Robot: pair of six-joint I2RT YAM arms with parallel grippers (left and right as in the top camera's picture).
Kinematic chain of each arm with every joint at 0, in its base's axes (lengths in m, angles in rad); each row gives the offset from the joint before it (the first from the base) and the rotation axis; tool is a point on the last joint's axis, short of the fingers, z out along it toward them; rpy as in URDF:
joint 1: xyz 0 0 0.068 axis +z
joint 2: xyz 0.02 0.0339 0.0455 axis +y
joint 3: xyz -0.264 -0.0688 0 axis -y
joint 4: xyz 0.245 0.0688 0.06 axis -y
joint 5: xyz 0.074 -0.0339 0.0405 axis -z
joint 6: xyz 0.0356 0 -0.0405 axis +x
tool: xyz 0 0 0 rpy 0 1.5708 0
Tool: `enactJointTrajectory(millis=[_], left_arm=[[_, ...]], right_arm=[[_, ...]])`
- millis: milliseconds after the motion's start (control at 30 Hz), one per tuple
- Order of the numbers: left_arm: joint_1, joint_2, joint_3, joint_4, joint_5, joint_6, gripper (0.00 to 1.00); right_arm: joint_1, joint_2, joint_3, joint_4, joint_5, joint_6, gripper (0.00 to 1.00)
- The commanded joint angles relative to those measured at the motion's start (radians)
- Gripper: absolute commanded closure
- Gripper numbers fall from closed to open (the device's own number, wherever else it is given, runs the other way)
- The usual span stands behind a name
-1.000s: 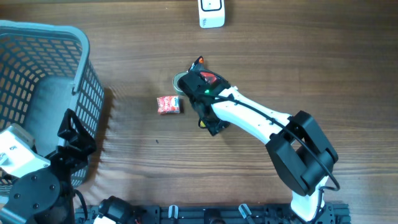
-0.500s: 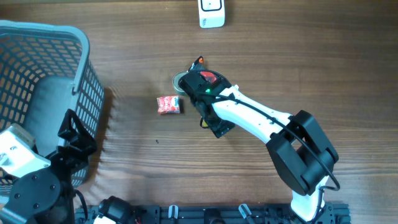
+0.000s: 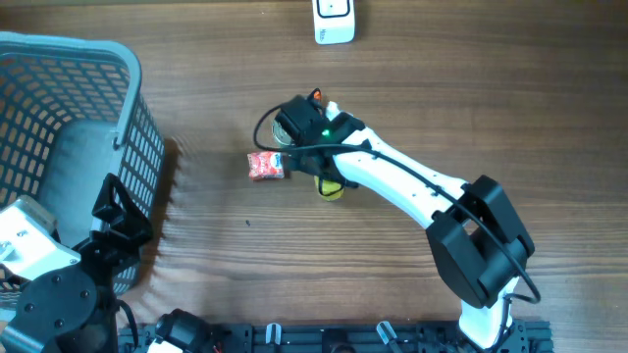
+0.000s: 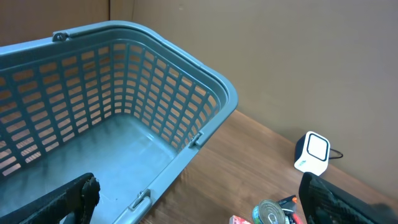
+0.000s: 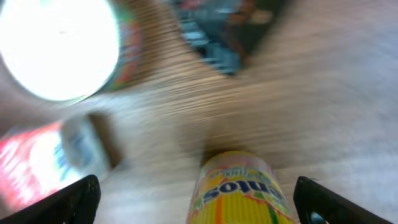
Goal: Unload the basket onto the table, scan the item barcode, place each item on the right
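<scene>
From overhead, my right arm (image 3: 392, 181) reaches from the near right corner across the wooden table (image 3: 510, 88) to the small cluster of goods in the middle. Its wrist covers most of them, and I cannot make out my right jaws from up here. The yellow roll (image 3: 331, 189) peeks out from under the arm's near edge, just right of the red packet (image 3: 265, 165), which lies in plain sight. The white scanner (image 3: 334, 20) stands at the far edge, well apart from both. My left gripper (image 3: 120, 211) sits at the near left, by the near corner of the grey-blue basket (image 3: 132, 78).

Through my left wrist camera, my two dark fingers (image 4: 71, 199) show at the lower corners of the frame. They are spread as wide as they go, with nothing gripped or touched. The basket lies beneath the left one, the wooden table beneath the right. Past the rim I see the scanner, the top of a can (image 4: 272, 213) and a sliver of the red packet.

My right wrist camera is blurred. My right gripper (image 5: 198, 202) is released, with one fingertip (image 5: 71, 199) at each lower corner. The yellow roll lies on the wood between them, bare table on either side, and neither finger touches it. The can's bright lid is at upper left, the red packet is at left, and a dark packet (image 5: 217, 31) lies at the top.
</scene>
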Motion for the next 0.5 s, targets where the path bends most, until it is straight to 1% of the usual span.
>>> enactJointTrajectory(millis=[0, 67, 200, 233, 300, 333, 367, 400, 467], left_arm=[[-0.004, 0.002, -0.004, 0.000, 0.005, -0.010, 0.00], [-0.004, 0.002, -0.003, 0.000, 0.005, -0.010, 0.00], [-0.004, 0.002, -0.003, 0.000, 0.006, -0.010, 0.00], [-0.004, 0.002, -0.003, -0.001, 0.006, -0.010, 0.00], [-0.004, 0.002, -0.004, -0.001, 0.006, -0.010, 0.00], [-0.004, 0.002, -0.003, -0.001, 0.009, -0.011, 0.00], [-0.004, 0.002, -0.003, 0.000, 0.014, -0.011, 0.00], [-0.004, 0.002, -0.003, 0.000, 0.021, -0.010, 0.00], [-0.004, 0.002, -0.003, 0.000, 0.027, -0.010, 0.00]], right_arm=[[-0.021, -0.016, 0.025, -0.031, -0.176, -0.262, 0.00], [-0.035, -0.016, 0.025, -0.067, -0.193, -0.261, 0.00], [-0.066, -0.016, 0.025, -0.100, -0.194, -0.344, 0.00], [-0.069, -0.016, 0.025, -0.105, -0.193, -0.367, 0.02], [-0.071, -0.016, 0.025, -0.119, -0.193, -0.386, 0.08], [-0.072, -0.016, 0.024, -0.122, -0.193, -0.386, 0.09], [-0.072, -0.016, 0.023, -0.122, -0.193, -0.385, 0.07], [-0.071, -0.016, 0.021, -0.119, -0.193, -0.386, 0.01], [-0.071, -0.015, 0.011, -0.105, -0.193, -0.396, 0.00]])
